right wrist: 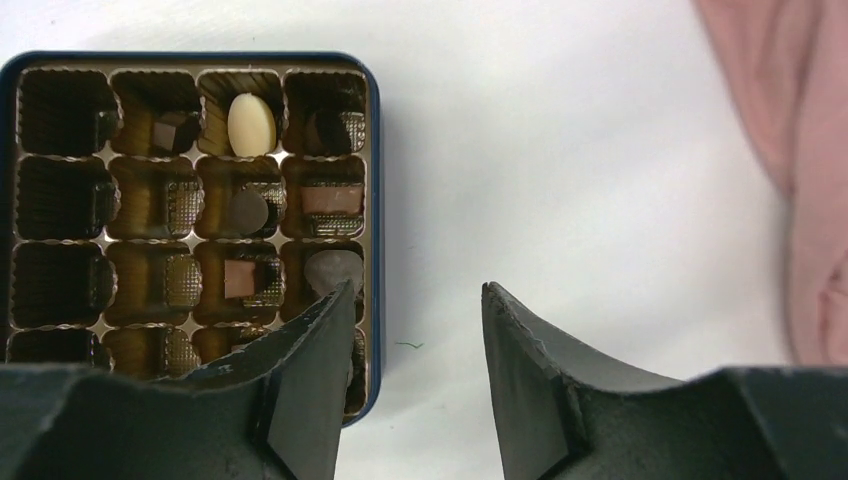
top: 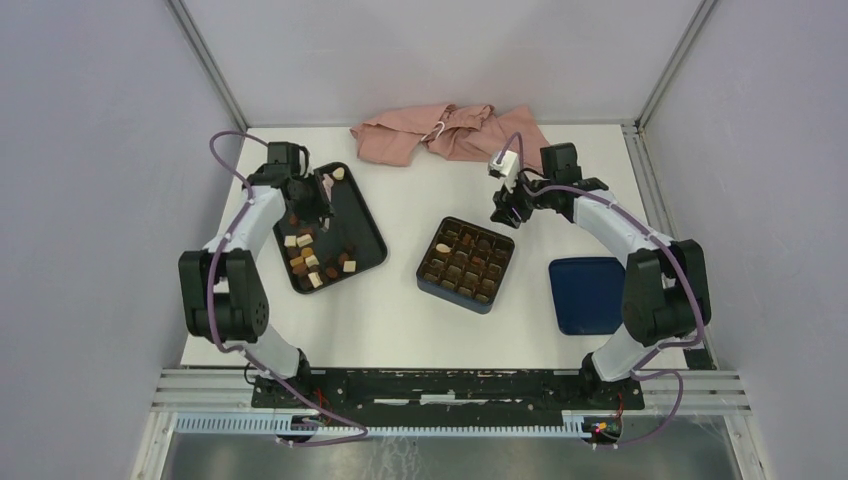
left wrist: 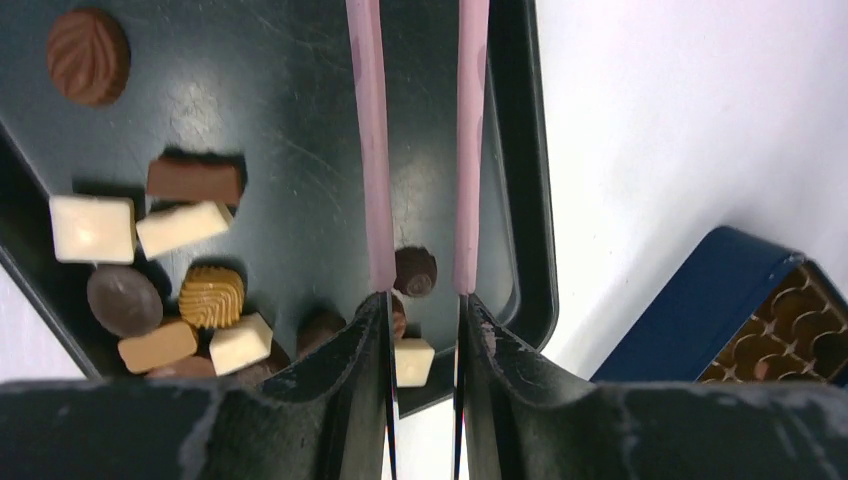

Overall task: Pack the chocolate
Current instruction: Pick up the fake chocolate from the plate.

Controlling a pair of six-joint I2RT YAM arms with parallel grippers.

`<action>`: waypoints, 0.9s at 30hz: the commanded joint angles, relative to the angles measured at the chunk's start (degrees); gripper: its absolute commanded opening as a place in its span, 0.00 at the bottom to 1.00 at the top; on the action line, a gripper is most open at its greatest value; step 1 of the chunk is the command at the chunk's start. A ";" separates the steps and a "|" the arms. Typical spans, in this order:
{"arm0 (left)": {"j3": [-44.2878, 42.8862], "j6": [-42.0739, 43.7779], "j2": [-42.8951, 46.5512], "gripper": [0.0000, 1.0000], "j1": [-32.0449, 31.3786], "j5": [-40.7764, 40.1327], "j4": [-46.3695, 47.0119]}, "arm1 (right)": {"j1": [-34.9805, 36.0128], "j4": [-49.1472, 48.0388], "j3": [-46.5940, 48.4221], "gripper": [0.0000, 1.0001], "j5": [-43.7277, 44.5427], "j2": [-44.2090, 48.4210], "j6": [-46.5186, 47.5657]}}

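R gripper (right wrist: 418, 292): jaws standing wide apart, nothing betw them, hovering over bare table (right wrist: 600, 200) just beside the box (right wrist: 372, 200) edge. L gripper (left wrist: 417, 90): jaws sitting at a narrow gap, holding pink-armed tongs (left wrist: 368, 150). Tips are running off frame, so can't tell what's at the very end. It's hanging over the black tray (left wrist: 530, 200), where most chocolate (left wrist: 92, 228) is lying loose, bunched twd one end. A few pcs are sitting in box cells. Pcs are looking light, rigid, smooth, so prob slippery and easy to mar if squeezed hard. Squares: gripping across flat sides seems best. Rounds: across widest part, closing gently. Crowded neighbours are likely getting nudged.
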State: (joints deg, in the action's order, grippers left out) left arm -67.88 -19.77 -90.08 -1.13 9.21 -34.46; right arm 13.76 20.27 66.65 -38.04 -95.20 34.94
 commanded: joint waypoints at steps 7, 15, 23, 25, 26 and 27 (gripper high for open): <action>-22.63 3.52 -18.52 0.36 3.14 6.30 -14.09 | -0.26 -0.52 1.65 0.56 -1.65 4.62 1.10; -34.38 5.97 -26.48 0.36 3.15 5.49 -21.24 | -0.31 -0.58 1.71 0.56 -2.06 4.52 1.10; -42.00 7.68 -32.32 0.38 3.07 3.78 -25.43 | -0.30 -0.58 1.66 0.56 -2.40 4.09 1.10; -43.96 8.17 -33.65 0.38 3.04 3.15 -26.62 | -0.28 -0.58 1.77 0.56 -2.41 3.88 1.11; -44.79 8.38 -34.27 0.38 2.94 2.70 -27.15 | -0.25 -0.55 1.73 0.56 -2.39 3.76 1.16; -45.51 8.53 -34.81 0.38 2.87 2.27 -27.64 | -0.25 -0.46 1.75 0.56 -2.39 3.70 1.18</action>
State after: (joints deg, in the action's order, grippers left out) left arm -108.68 -15.22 -123.24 2.11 13.02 -58.76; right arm 13.54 20.43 66.65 -39.03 -91.81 35.42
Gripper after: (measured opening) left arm 0.383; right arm 0.561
